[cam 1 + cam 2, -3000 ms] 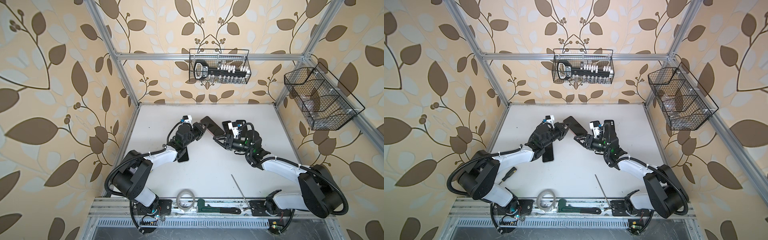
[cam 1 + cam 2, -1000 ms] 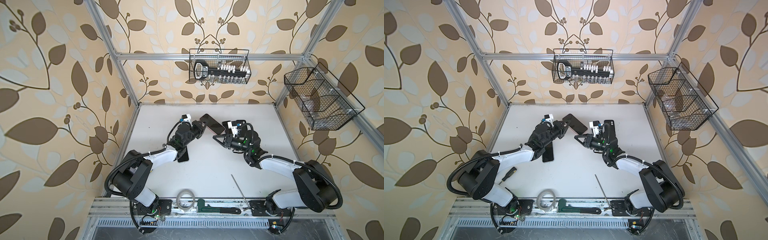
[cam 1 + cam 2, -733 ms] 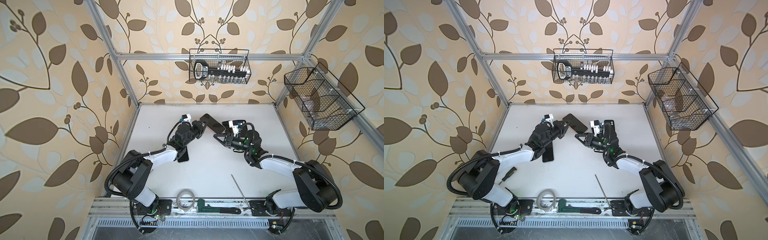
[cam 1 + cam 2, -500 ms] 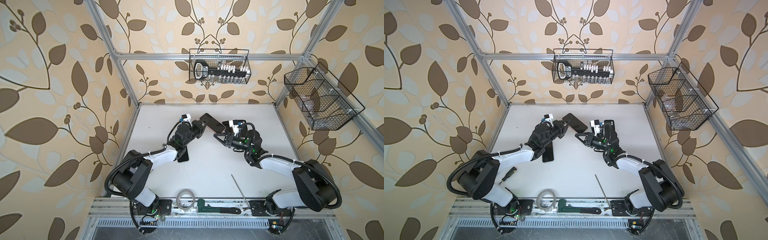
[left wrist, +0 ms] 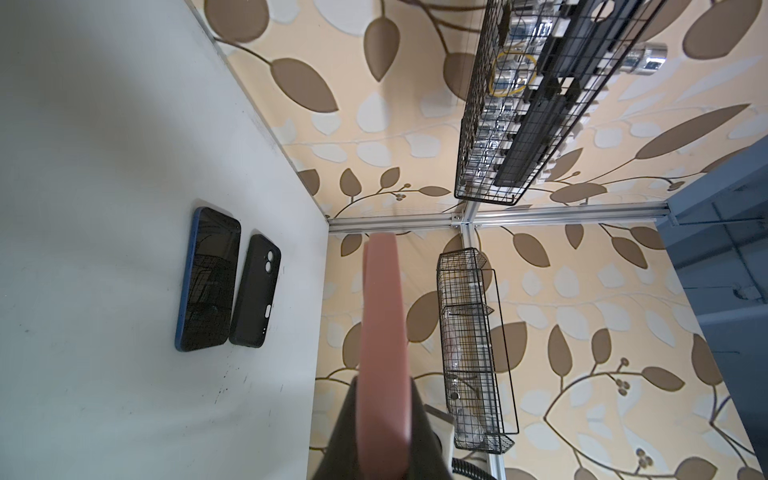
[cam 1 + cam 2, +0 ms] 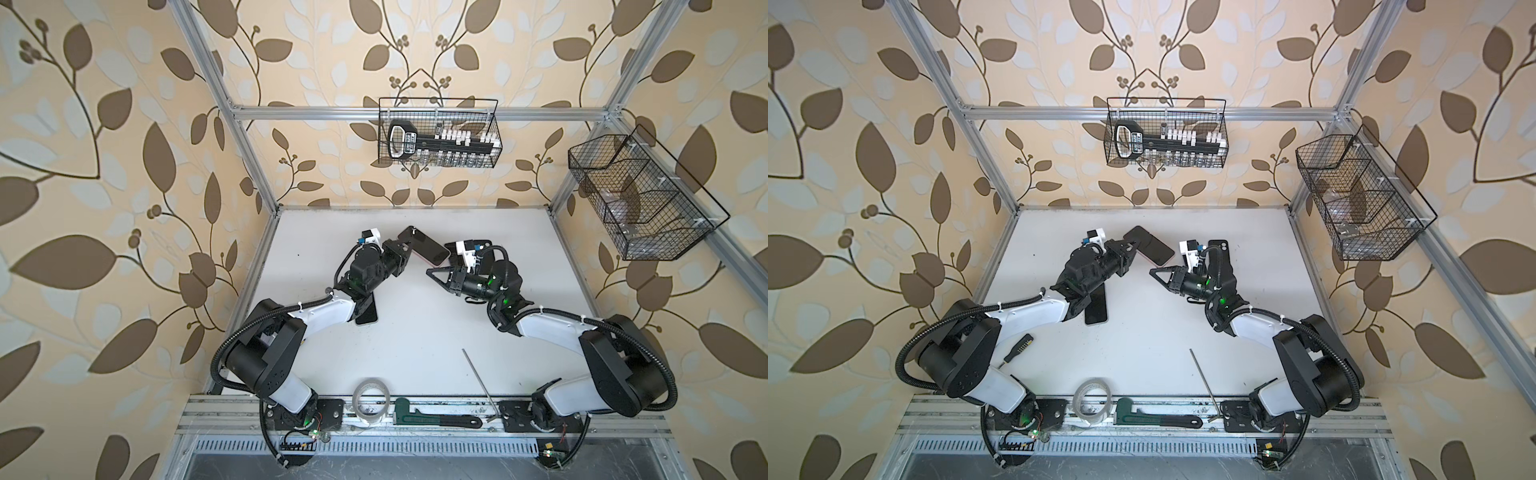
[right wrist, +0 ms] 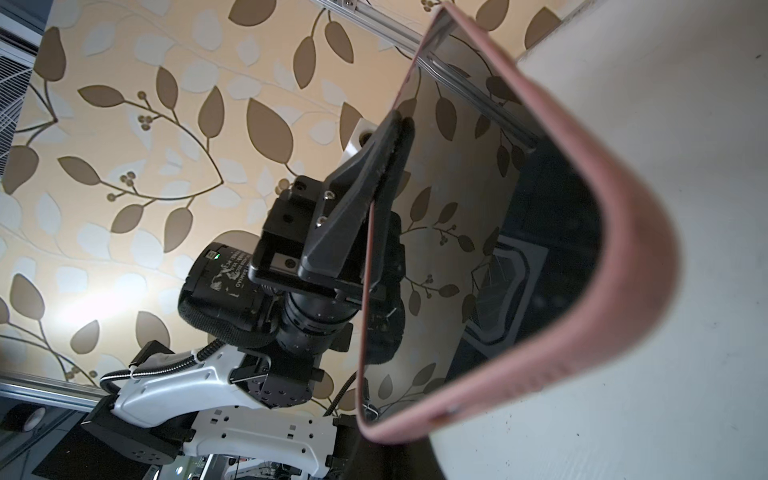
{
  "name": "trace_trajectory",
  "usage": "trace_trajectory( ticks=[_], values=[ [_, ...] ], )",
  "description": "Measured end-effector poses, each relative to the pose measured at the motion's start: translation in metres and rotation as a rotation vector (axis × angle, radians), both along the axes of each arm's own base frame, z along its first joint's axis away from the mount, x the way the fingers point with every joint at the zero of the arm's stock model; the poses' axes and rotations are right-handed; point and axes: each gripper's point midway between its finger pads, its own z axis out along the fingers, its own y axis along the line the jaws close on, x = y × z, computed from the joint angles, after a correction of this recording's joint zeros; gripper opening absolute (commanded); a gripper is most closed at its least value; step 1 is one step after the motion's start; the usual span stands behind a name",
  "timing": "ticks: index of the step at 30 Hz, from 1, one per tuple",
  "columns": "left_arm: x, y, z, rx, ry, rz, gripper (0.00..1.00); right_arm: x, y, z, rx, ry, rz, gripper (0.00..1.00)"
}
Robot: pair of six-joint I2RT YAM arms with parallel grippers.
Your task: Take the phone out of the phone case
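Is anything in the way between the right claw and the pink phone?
Nothing visible. The shut right gripper sits right beside the pink-cased phone, which the left gripper holds up off the table. Whether they touch, I cannot tell.

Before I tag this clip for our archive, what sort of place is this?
Likely a robot test cell, not a real room: an aluminium frame backed by leaf-pattern wallpaper, two robot arms mounted at the white tabletop's front edge, and a wire basket of tools hung on the frame.

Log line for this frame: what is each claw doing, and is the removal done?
left claw: shut on pink-cased phone, held off table | right claw: shut, empty, beside phone's end | removal: not yet done
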Motion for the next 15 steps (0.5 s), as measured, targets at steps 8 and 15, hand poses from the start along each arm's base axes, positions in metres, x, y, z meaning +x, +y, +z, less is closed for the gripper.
trace_trajectory(
  ticks=[8, 15],
  values=[
    [0.0001, -0.0025, -0.0048, -0.027, 0.034, -0.008, 0.00, 0.0015, -0.0012, -0.0022, -0.005, -0.033, -0.004, 0.31],
    [-0.0028, -0.0058, -0.0078, -0.020, 0.041, -0.022, 0.00, -0.0012, -0.0043, 0.0037, -0.003, -0.063, -0.011, 0.38]
  ],
)
